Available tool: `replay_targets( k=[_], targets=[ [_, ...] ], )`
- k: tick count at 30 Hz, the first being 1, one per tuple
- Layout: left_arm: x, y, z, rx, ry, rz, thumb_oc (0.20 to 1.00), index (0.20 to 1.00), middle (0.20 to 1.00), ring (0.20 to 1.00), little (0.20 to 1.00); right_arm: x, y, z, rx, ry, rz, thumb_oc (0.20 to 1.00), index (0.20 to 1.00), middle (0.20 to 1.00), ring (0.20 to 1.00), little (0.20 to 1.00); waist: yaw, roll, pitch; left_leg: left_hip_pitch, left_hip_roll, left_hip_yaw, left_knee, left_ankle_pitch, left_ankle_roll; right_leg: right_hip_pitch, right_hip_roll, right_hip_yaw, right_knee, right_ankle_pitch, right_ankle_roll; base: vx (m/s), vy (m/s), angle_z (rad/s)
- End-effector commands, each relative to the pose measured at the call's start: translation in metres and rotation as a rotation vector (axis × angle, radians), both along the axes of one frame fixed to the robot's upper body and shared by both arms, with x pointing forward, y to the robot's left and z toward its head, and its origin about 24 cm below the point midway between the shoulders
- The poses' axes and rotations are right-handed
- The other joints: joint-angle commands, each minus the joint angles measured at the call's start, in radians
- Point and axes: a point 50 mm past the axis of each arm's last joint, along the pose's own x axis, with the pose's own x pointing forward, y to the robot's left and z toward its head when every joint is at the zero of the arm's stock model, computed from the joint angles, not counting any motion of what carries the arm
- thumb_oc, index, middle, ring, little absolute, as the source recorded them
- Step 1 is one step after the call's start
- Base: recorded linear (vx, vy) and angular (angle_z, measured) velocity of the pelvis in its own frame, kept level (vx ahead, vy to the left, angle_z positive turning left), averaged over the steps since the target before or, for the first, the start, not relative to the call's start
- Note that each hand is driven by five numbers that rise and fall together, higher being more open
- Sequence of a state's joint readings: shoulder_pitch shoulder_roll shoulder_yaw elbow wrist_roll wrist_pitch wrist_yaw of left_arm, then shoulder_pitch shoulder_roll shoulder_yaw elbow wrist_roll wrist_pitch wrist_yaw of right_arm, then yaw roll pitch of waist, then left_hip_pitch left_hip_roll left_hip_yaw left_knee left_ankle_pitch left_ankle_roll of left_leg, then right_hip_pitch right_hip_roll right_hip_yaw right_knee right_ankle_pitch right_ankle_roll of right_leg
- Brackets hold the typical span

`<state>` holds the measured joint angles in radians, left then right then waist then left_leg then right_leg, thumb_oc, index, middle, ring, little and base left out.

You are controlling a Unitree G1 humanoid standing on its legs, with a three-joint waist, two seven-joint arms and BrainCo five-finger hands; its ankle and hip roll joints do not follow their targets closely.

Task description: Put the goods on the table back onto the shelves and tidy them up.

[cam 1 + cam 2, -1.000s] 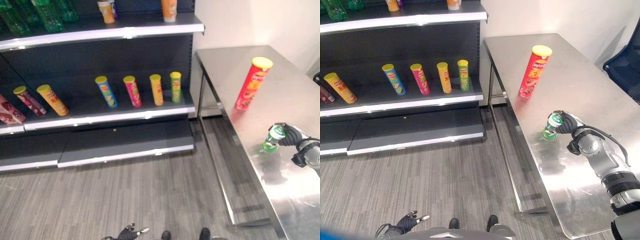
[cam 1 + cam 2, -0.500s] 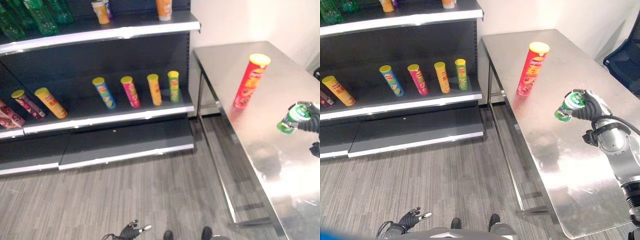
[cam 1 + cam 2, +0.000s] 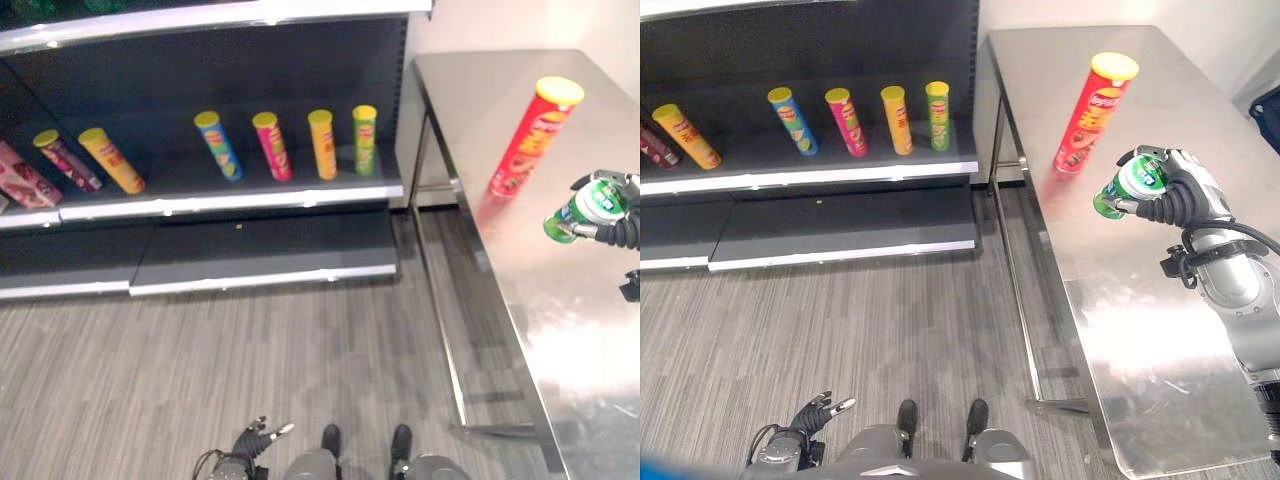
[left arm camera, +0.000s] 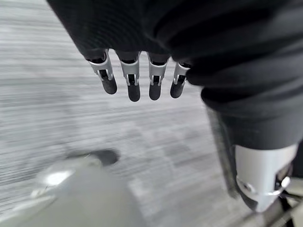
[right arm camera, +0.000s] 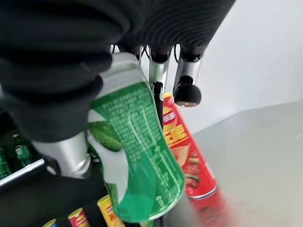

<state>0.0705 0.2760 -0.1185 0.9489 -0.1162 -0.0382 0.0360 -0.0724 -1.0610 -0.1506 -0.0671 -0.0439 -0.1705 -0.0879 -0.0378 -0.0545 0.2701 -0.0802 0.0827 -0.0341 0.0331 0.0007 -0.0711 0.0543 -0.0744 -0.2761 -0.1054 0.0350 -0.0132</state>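
Note:
My right hand (image 3: 1185, 195) is shut on a green tub, holding it lifted and tilted above the steel table (image 3: 1160, 330); the tub (image 5: 139, 156) fills the right wrist view between my fingers and thumb. A tall red crisp tube (image 3: 1095, 112) with a yellow lid stands upright on the table just beyond the tub. On the dark shelf (image 3: 230, 195) to the left stand several crisp tubes (image 3: 270, 145) in a row. My left hand (image 3: 815, 412) hangs low by the floor with its fingers (image 4: 133, 82) relaxed and holding nothing.
Two more tubes (image 3: 110, 160) and a pink packet (image 3: 25, 180) lie at the shelf's left end. A lower shelf board (image 3: 260, 265) is bare. Grey wood-pattern floor (image 3: 250, 370) lies between shelf and table. The table's leg frame (image 3: 1025, 330) stands at its left edge.
The camera has tilted down, so the top shelf has mostly left the picture. My right hand has carried the green tub a little higher and nearer the red tube.

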Motion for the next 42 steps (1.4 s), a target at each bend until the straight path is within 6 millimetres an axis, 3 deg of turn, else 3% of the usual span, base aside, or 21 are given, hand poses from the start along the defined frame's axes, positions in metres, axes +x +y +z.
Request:
replay_targets(
  k=[1, 4, 6, 8, 10, 12, 14, 17, 18, 19, 21, 25, 30, 33, 36, 38, 39, 42],
  targets=[
    [0.004, 0.025, 0.009, 0.082, -0.038, 0.033, 1.000, 1.000, 1.000, 1.000, 1.000, -0.013, -0.009, 0.028, -0.044, -0.178, -0.066, 0.200, 0.200, 0.200, 0.200, 0.200, -0.015, -0.014, -0.083, 0.005, 0.081, 0.094, -0.120, 0.029, -0.021, 0.073, 0.019, 0.048, 0.018, -0.209, 0.073, 0.19, 0.273, 0.61],
    [0.002, 0.027, 0.008, 0.090, -0.027, 0.036, 1.000, 1.000, 1.000, 1.000, 1.000, -0.018, -0.012, 0.025, -0.045, -0.179, -0.091, 0.200, 0.200, 0.200, 0.200, 0.200, -0.021, 0.000, -0.102, 0.020, 0.056, 0.102, -0.120, 0.022, -0.022, 0.084, -0.014, 0.046, 0.018, -0.193, 0.090, 0.33, 0.506, 0.14],
    [0.009, 0.030, 0.011, 0.123, -0.027, 0.002, 1.000, 1.000, 1.000, 1.000, 1.000, -0.016, -0.010, 0.021, -0.016, -0.190, -0.095, 0.200, 0.200, 0.200, 0.200, 0.200, -0.023, 0.001, -0.106, 0.040, 0.013, 0.122, -0.120, 0.000, 0.007, 0.068, -0.070, 0.060, 0.062, -0.156, 0.114, 0.29, 0.620, -0.59],
    [0.016, 0.036, 0.015, 0.175, -0.026, -0.049, 1.000, 1.000, 1.000, 1.000, 1.000, -0.010, -0.001, 0.023, -0.012, -0.208, -0.067, 0.200, 0.200, 0.200, 0.200, 0.200, -0.013, 0.003, -0.108, 0.058, -0.045, 0.160, -0.120, -0.041, 0.066, 0.017, -0.130, 0.076, 0.155, -0.104, 0.141, 0.26, 0.770, -0.52],
    [0.018, 0.038, 0.016, 0.183, -0.024, -0.063, 1.000, 1.000, 1.000, 1.000, 1.000, -0.005, 0.007, 0.025, -0.017, -0.215, -0.038, 0.200, 0.200, 0.200, 0.200, 0.200, -0.012, 0.011, -0.094, 0.082, -0.082, 0.173, -0.120, -0.068, 0.096, -0.026, -0.166, 0.062, 0.261, -0.053, 0.141, 0.17, 0.595, -0.47],
    [0.019, 0.039, 0.017, 0.189, -0.023, -0.075, 1.000, 1.000, 1.000, 1.000, 1.000, -0.004, 0.009, 0.024, -0.015, -0.214, -0.028, 0.200, 0.200, 0.200, 0.200, 0.200, -0.014, 0.011, -0.089, 0.090, -0.091, 0.176, -0.120, -0.076, 0.101, -0.042, -0.174, 0.059, 0.304, -0.046, 0.141, 0.08, 0.289, -0.04],
    [0.021, 0.037, 0.016, 0.183, -0.019, -0.096, 1.000, 1.000, 1.000, 1.000, 1.000, -0.004, 0.014, 0.021, -0.029, -0.190, 0.000, 0.200, 0.200, 0.200, 0.200, 0.200, -0.032, 0.013, -0.072, 0.109, -0.094, 0.169, -0.120, -0.087, 0.103, -0.104, -0.112, 0.120, 0.373, -0.073, 0.125, 0.07, 0.198, 0.16],
    [0.024, 0.034, 0.016, 0.182, -0.018, -0.130, 1.000, 1.000, 1.000, 1.000, 1.000, -0.004, 0.023, 0.030, -0.044, -0.208, 0.051, 0.200, 0.200, 0.200, 0.200, 0.200, -0.028, 0.017, -0.058, 0.116, -0.096, 0.175, -0.120, -0.093, 0.094, -0.132, -0.051, 0.106, 0.246, -0.103, 0.125, 0.06, 0.095, 0.32],
    [0.024, 0.033, 0.015, 0.177, -0.014, -0.134, 1.000, 1.000, 1.000, 1.000, 1.000, -0.003, 0.027, 0.033, -0.051, -0.210, 0.076, 0.200, 0.200, 0.200, 0.200, 0.200, -0.028, 0.011, -0.043, 0.126, -0.105, 0.170, -0.120, -0.092, 0.097, -0.166, -0.007, 0.151, 0.156, -0.068, 0.137, 0.05, 0.047, 0.12],
    [0.024, 0.033, 0.015, 0.177, -0.014, -0.133, 1.000, 1.000, 1.000, 1.000, 1.000, -0.003, 0.027, 0.033, -0.051, -0.210, 0.076, 0.200, 0.200, 0.200, 0.200, 0.200, -0.026, 0.011, -0.042, 0.127, -0.104, 0.172, -0.120, -0.093, 0.096, -0.163, -0.006, 0.152, 0.150, -0.064, 0.137, 0.09, 0.024, 0.14],
    [0.020, 0.033, 0.013, 0.173, 0.005, -0.126, 1.000, 1.000, 1.000, 1.000, 1.000, -0.002, 0.030, 0.035, -0.071, -0.209, 0.094, 0.200, 0.200, 0.200, 0.200, 0.200, -0.023, -0.008, -0.027, 0.154, -0.132, 0.167, -0.120, -0.103, 0.091, -0.199, 0.047, 0.162, 0.018, 0.004, 0.169, 0.13, -0.009, -0.07],
    [0.027, 0.029, 0.014, 0.169, -0.021, -0.126, 1.000, 1.000, 1.000, 1.000, 1.000, -0.005, 0.028, 0.043, -0.119, -0.235, 0.082, 0.200, 0.200, 0.200, 0.200, 0.200, -0.029, -0.019, -0.029, 0.165, -0.152, 0.130, -0.120, -0.118, 0.090, -0.188, 0.060, 0.178, 0.018, 0.018, 0.152, 0.12, -0.074, 0.47],
    [0.023, 0.021, 0.010, 0.150, -0.009, -0.122, 1.000, 1.000, 1.000, 1.000, 1.000, -0.013, 0.031, 0.055, -0.138, -0.274, 0.112, 0.200, 0.200, 0.200, 0.200, 0.200, -0.037, -0.004, -0.071, 0.231, -0.125, 0.124, -0.120, -0.149, 0.070, -0.110, 0.068, 0.129, 0.018, -0.027, 0.130, 0.28, -0.194, 0.70],
    [0.013, 0.018, 0.004, 0.131, 0.026, -0.084, 1.000, 1.000, 1.000, 1.000, 1.000, -0.017, 0.039, 0.061, -0.171, -0.268, 0.163, 0.200, 0.200, 0.200, 0.200, 0.200, -0.044, -0.010, -0.097, 0.249, -0.093, 0.136, -0.015, -0.202, 0.036, -0.028, 0.086, 0.127, 0.018, -0.095, 0.094, 0.30, -0.262, 0.32],
    [0.011, 0.018, 0.003, 0.121, 0.028, -0.063, 1.000, 1.000, 1.000, 1.000, 1.000, -0.019, 0.041, 0.064, -0.179, -0.269, 0.174, 0.200, 0.200, 0.200, 0.200, 0.200, -0.044, -0.013, -0.097, 0.237, -0.086, 0.143, 0.046, -0.214, 0.020, -0.009, 0.089, 0.120, 0.018, -0.113, 0.083, 0.15, -0.172, 0.09],
    [0.012, 0.016, 0.003, 0.103, 0.010, -0.027, 1.000, 1.000, 1.000, 1.000, 1.000, -0.021, 0.043, 0.068, -0.185, -0.275, 0.194, 0.200, 0.200, 0.200, 0.200, 0.200, -0.039, -0.025, -0.082, 0.169, -0.074, 0.155, 0.230, -0.162, -0.026, 0.031, 0.089, 0.107, 0.018, -0.132, 0.064, 0.07, -0.192, 0.12],
    [0.015, 0.017, 0.005, 0.098, -0.011, -0.001, 1.000, 1.000, 1.000, 1.000, 1.000, -0.023, 0.045, 0.070, -0.177, -0.281, 0.206, 0.200, 0.200, 0.200, 0.200, 0.200, -0.035, -0.035, -0.061, 0.090, -0.053, 0.160, 0.404, -0.106, -0.059, 0.050, 0.092, 0.092, 0.018, -0.139, 0.050, 0.01, -0.182, 0.23],
    [0.020, 0.018, 0.008, 0.089, -0.039, 0.014, 1.000, 1.000, 1.000, 1.000, 1.000, -0.024, 0.042, 0.073, -0.171, -0.288, 0.194, 0.200, 0.200, 0.200, 0.200, 0.200, -0.035, -0.041, -0.049, 0.028, 0.012, 0.212, 0.502, -0.081, -0.054, 0.075, 0.100, 0.065, 0.018, -0.152, 0.036, 0.03, -0.131, 0.25]
  ],
)
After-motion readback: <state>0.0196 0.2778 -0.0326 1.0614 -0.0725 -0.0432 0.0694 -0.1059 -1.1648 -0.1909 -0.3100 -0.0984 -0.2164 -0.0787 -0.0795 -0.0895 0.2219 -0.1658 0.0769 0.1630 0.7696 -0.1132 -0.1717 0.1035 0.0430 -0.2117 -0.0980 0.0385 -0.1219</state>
